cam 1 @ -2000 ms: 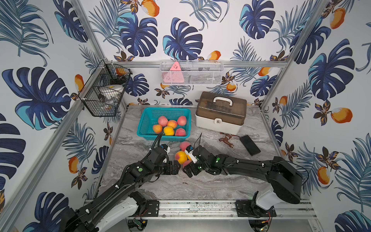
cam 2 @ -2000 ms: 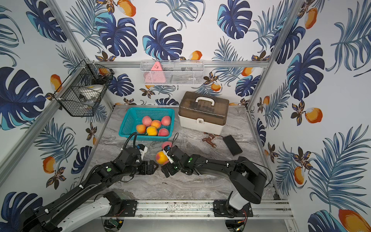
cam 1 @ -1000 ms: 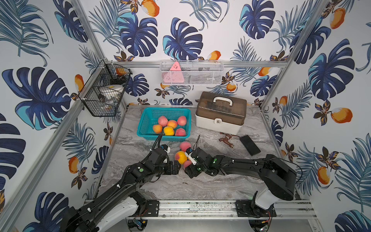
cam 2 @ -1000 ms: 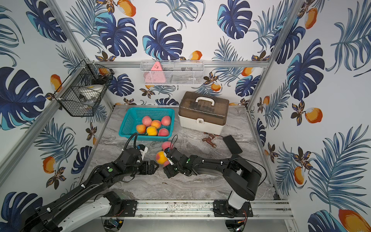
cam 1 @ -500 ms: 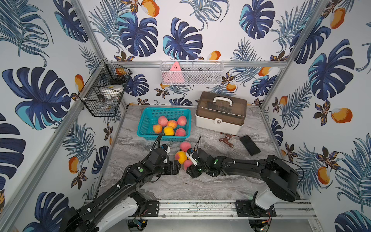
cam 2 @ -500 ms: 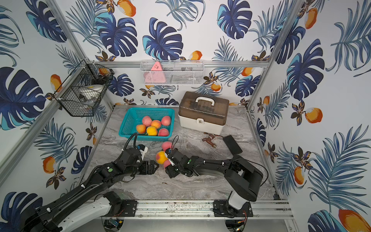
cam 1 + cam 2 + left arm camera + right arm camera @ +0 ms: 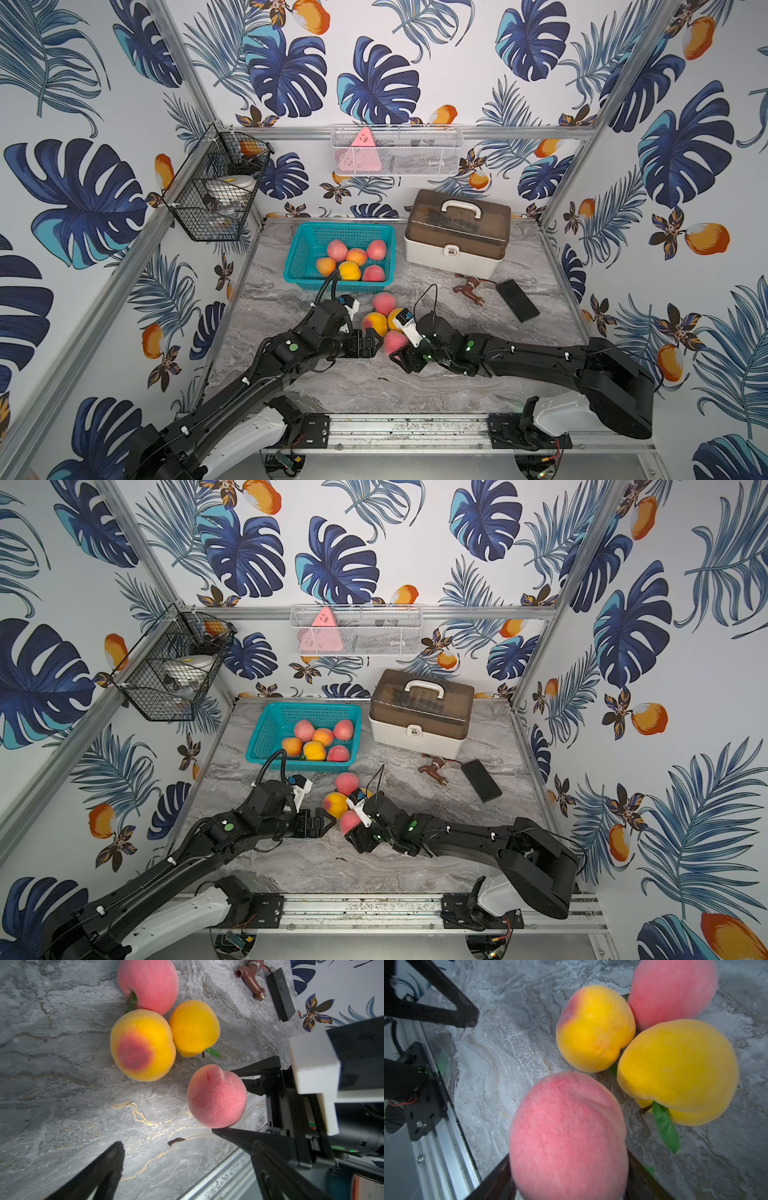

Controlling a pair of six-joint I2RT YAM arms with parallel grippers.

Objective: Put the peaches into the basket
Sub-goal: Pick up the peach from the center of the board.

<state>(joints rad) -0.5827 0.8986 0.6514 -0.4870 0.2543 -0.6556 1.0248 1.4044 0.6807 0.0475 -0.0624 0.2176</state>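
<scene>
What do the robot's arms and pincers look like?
The left arm and right arm are black jointed tubes on white bases, each marked with a green dot. Black cables loop over the wrists beside white blocks. The left tool and right tool have slim black wedge fingers.

Your right gripper (image 7: pixel 225 1101), with black fingers (image 7: pixel 257 1068), holds a pink-red peach (image 7: pixel 214 1095). Just beyond it you see a yellow peach (image 7: pixel 142 1045) with a dark red spot, a plain yellow-orange peach (image 7: pixel 194 1027) and a pink peach (image 7: pixel 148 985). Under it the table (image 7: pixel 62 1084) is grey marble with thin golden veins.
</scene>
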